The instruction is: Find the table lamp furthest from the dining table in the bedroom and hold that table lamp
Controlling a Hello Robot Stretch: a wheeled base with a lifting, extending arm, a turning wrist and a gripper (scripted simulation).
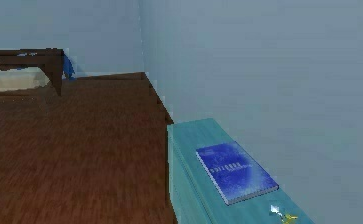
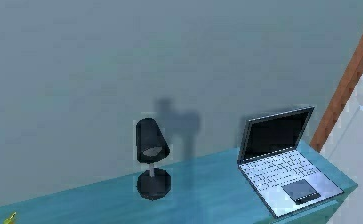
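Teal desk [image 2: 99, 205] carries black table lamp [image 2: 152, 148] near wall [image 2: 89, 70], laptop [image 2: 286, 160] beside it; robot prob. alongside for arm reach; jaws: can't tell.

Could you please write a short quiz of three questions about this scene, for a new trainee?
1. True or false: the table lamp stands upright on the teal tabletop.
2. In the arm side view, what lies to the right of the lamp? A) an open laptop B) a red mug C) a green bowl
3. Fill in: in the forward view, the book lying flat on the teal tabletop is ____ in colour.

Key: 1 true; 2 A; 3 blue.
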